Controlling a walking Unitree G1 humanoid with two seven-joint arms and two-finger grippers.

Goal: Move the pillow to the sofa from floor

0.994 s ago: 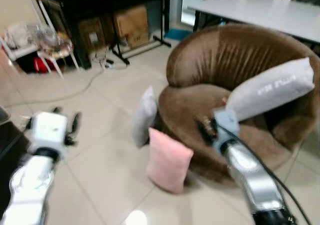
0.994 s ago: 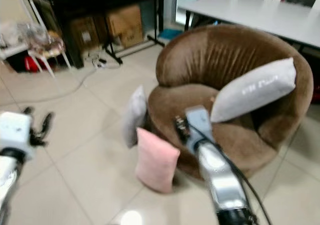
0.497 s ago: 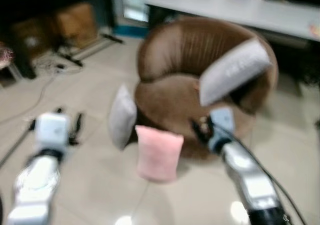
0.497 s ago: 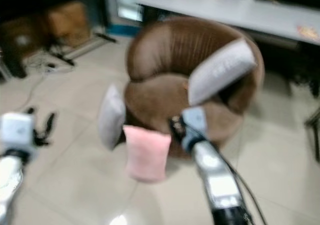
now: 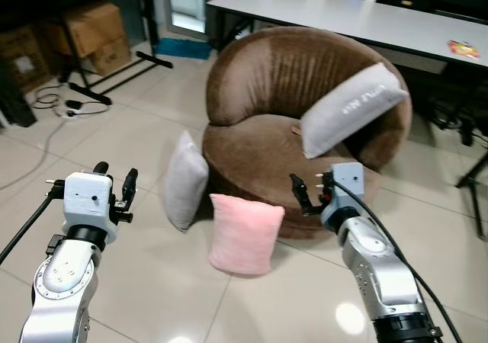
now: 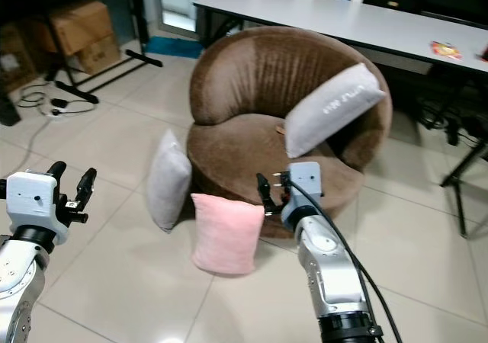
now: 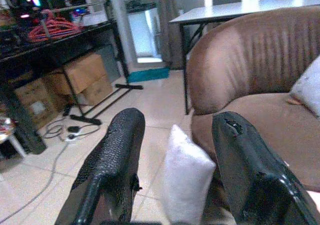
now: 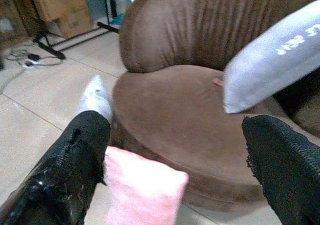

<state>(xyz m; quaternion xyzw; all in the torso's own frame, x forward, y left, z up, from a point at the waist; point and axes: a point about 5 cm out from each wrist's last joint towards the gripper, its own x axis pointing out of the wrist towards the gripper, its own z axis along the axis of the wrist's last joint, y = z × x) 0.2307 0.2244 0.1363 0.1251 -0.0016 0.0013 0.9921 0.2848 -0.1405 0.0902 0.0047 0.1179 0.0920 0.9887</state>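
Observation:
A pink pillow [image 5: 244, 234] stands on the tiled floor, leaning on the front of the round brown sofa [image 5: 259, 76]. A grey pillow [image 5: 185, 180] leans on the sofa's left side, also on the floor. Another grey pillow [image 5: 352, 108] rests on the seat against the backrest. My right gripper [image 5: 309, 189] hovers open just right of and above the pink pillow [image 8: 145, 190], holding nothing. My left gripper [image 5: 114, 178] is open over bare floor, left of the floor's grey pillow [image 7: 187, 180].
A long white table [image 5: 343, 11] runs behind the sofa. Cardboard boxes [image 5: 84, 30] under a black rack and loose cables [image 5: 69, 103] lie at the far left. A black chair leg [image 5: 473, 183] stands at the right. Open tiles stretch in front.
The camera has swung right and steadied, so the sofa now sits in the middle of the picture. Both arms stay raised in front, grippers still open; the pillows have not moved.

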